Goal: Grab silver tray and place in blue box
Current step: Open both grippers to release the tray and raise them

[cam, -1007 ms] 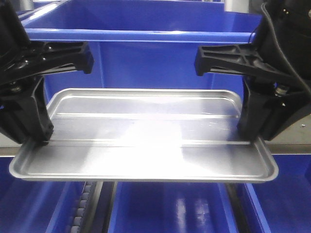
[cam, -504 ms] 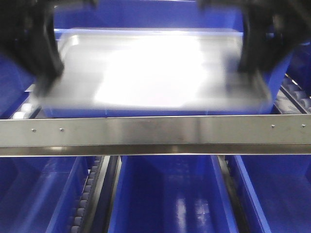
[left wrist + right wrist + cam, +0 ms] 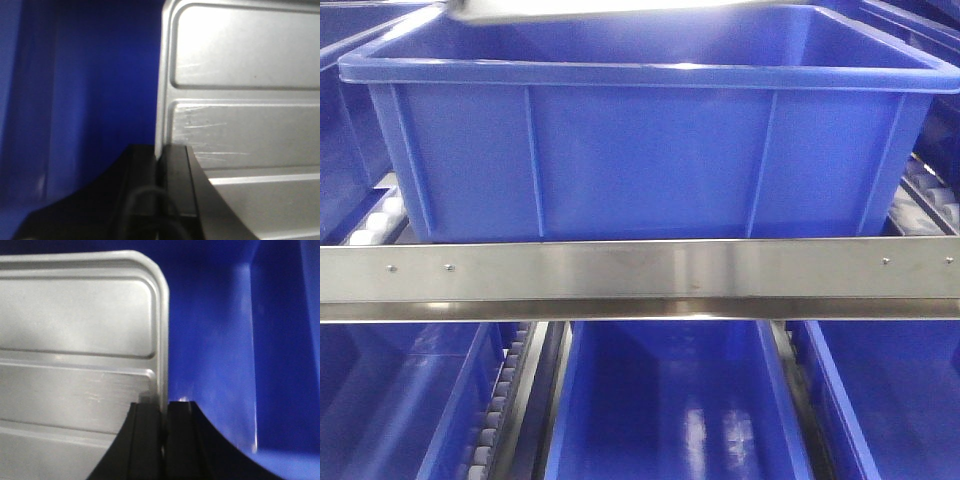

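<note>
We hold the tray (image 3: 245,115) by its 2 short ends. The fingers of our left gripper (image 3: 161,192) are pressed onto the left rim, which runs forward out of the slot between them. Our right gripper (image 3: 163,437) pinches the right rim the same way.

Outside each pair of fingers we see only the blue wall of the box (image 3: 650,150). In the front view a sliver of tray shows over the box at the top edge. We cannot tell whether the tray hangs above the box or just inside it.

We judge 3 risks:
- These are thin edge pinches, so the slick metal can slip out.
- If 1 gripper releases first, the tray tips and wedges cornerwise.
- An off-centre descent can catch an end or our fingers on the box lip.
</note>
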Controlling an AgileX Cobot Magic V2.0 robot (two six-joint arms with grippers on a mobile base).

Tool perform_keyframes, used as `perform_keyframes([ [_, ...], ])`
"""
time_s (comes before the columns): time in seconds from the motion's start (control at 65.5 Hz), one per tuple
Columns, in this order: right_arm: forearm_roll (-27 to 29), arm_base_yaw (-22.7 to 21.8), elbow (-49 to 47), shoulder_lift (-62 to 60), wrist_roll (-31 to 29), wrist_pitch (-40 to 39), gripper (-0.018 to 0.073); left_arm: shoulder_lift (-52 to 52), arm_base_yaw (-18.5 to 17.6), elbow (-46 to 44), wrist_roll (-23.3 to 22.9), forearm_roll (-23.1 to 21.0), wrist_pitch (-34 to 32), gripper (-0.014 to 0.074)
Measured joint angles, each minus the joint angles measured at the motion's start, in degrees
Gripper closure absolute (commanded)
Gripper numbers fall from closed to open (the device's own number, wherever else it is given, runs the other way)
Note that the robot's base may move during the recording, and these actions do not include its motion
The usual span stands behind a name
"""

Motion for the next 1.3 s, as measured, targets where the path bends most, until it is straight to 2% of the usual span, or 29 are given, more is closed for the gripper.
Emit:
perform_keyframes([
  [0.198,-0.47,-5.0,-1.23,5.39,-0.61,-11.61,0.0511,8.83,3.96,-4.77,0.92,2.43,-12.41,0.07],
  [0.427,-0.47,-9.49,-1.23,12.69,-0.74,-21.65,0.0511,17.02,6.66,-5.47,1.15,4.0,-25.35,0.07],
  [0.549,-0.36,-10.95,-1.23,15.88,-0.74,-24.9,0.0511,19.4,6.89,-5.47,1.15,4.0,-27.53,0.07],
  [0.794,-0.26,-11.21,-1.23,17.13,-0.77,-26.27,0.0499,19.92,7.24,-5.47,1.02,4.0,-27.93,0.0675],
  [0.885,-0.15,-11.21,-1.23,17.13,-0.77,-26.77,0.0418,19.92,7.39,-5.47,1.02,4.0,-28.07,0.0569],
  [0.992,-0.04,-11.21,-1.23,17.13,-0.77,-27.06,0.0245,19.92,7.52,-5.47,1.02,3.87,-28.35,0.0427],
  [1.099,0.16,-11.09,-1.23,17.13,-0.77,-28.06,0.0093,19.92,7.63,-5.6,1.02,3.76,-28.62,0.0374],
  [1.297,0.31,-12.06,-1.23,17.13,-0.87,-28.47,0.0071,19.92,8.56,-5.77,0.93,3.18,-28.62,0.0377],
])
